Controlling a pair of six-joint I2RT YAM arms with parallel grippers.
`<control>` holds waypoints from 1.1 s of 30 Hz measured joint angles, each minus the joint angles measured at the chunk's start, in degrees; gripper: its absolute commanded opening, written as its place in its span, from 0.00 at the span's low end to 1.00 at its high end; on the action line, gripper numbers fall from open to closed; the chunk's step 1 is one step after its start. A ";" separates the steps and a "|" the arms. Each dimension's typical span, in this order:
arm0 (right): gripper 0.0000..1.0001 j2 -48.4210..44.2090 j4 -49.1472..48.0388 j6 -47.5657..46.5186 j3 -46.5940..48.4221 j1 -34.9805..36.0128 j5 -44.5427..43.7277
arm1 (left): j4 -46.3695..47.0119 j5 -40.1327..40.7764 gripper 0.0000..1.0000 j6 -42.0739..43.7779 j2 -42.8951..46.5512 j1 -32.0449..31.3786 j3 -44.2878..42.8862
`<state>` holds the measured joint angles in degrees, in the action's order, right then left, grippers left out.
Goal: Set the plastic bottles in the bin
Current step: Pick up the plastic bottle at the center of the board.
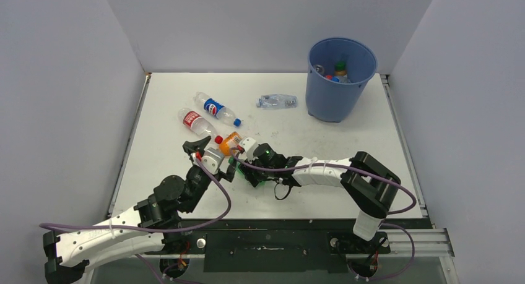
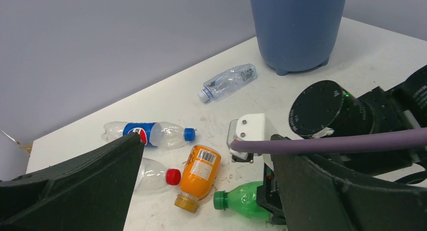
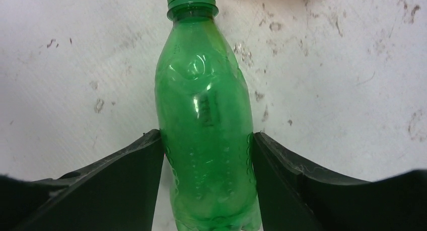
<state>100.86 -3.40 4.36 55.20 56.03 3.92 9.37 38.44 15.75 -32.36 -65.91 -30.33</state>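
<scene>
We record 1 green bottle lying on the desk: translucent, green-capped, its body pinched by the right pincer; the left pincer stands spread.

Green bottle on scuffed table, fingers pressing both sides.

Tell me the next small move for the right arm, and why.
Probably lift straight up a little. The right arm's jaws stand against both sides of the green bottle, which lies flat on the table, its cap close to the orange bottle. Rising first should clear that neighbour before any swing toward the bin at the far right.
</scene>
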 measured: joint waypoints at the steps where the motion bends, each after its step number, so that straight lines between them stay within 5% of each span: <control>1: 0.28 -0.96 -0.22 0.50 -1.11 0.00 -0.15 | 0.02 -0.13 0.96 -0.02 -0.02 0.00 0.00; 4: 0.21 -6.19 0.48 2.40 -5.73 0.09 -0.46 | 0.13 -0.39 0.96 -0.13 0.00 0.00 0.00; 6: 0.06 -11.76 1.14 3.91 -8.83 0.28 -0.83 | 0.28 -0.98 0.96 -0.33 0.20 -0.04 0.00; 10: 0.05 -25.20 0.63 7.87 -13.03 0.50 -2.73 | 0.33 -2.45 0.96 -1.25 1.55 0.04 0.00; 17: 0.05 -44.85 -14.62 19.21 -22.80 0.55 -6.60 | 0.70 -14.10 0.96 -7.72 4.39 0.92 -0.02; 33: 0.05 -43.71 -63.80 39.21 -34.62 0.52 -5.79 | 4.85 -54.47 0.96 -30.97 -2.82 15.54 -2.84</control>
<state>57.14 -67.20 43.57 20.58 56.55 -1.87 14.22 -16.03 -15.22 -35.18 -50.37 -33.17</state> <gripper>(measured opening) 0.587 0.962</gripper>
